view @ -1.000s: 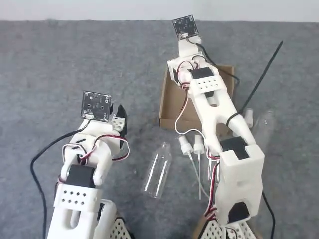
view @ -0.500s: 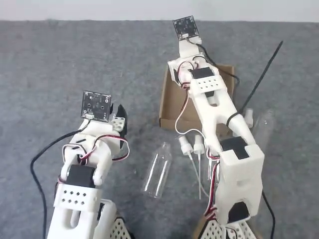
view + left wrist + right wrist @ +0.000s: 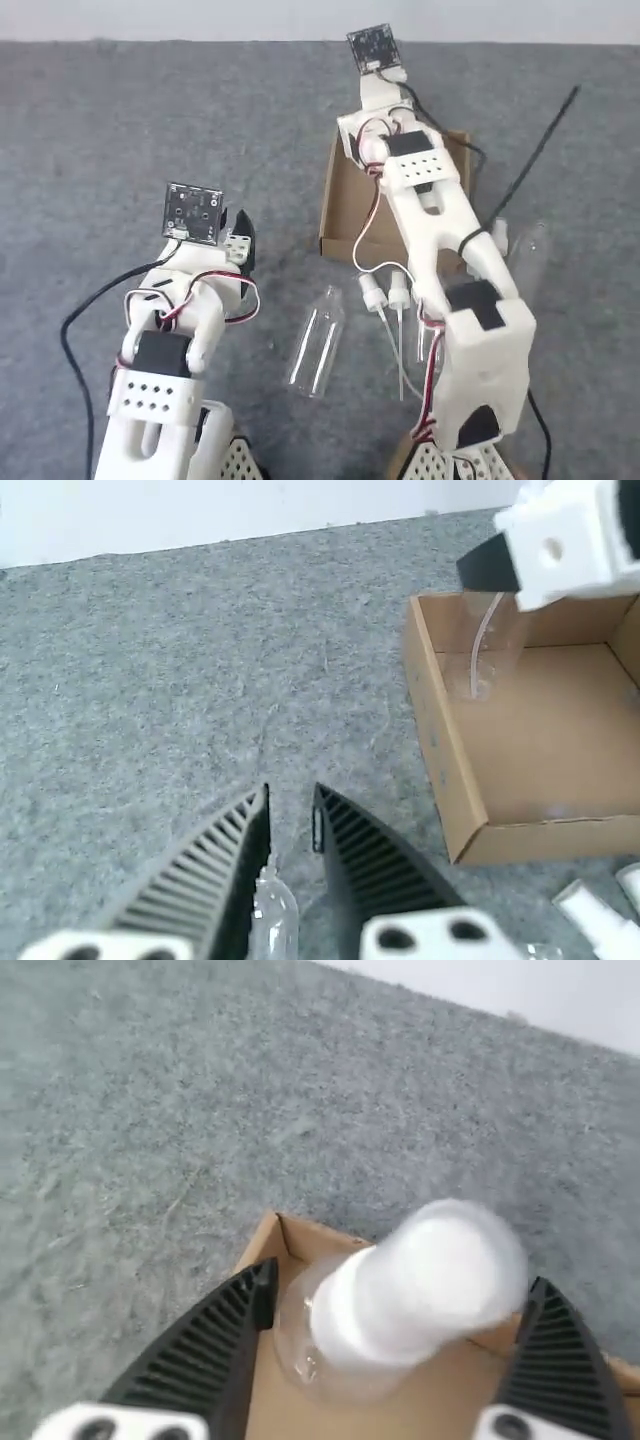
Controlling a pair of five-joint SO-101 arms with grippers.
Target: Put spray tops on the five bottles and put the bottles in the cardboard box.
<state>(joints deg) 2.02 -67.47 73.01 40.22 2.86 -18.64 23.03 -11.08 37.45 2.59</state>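
Edged slightly farther over the cardboard box [image 3: 345, 205] with the right gripper [image 3: 400, 1280] around a capped bottle [image 3: 410, 1305]; clamped or released, could not tell. Meant one boxing nearly done.

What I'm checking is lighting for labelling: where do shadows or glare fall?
High view: even light, faint glints on the lying bottle. Left wrist view: cardboard box evenly lit inside. Right wrist view: spray top bright, no hard glare.

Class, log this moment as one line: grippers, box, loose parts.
right gripper: around capped bottle over cardboard box | left gripper: open, empty | uncapped bottle: lying on mat | spray tops: two loose beside it
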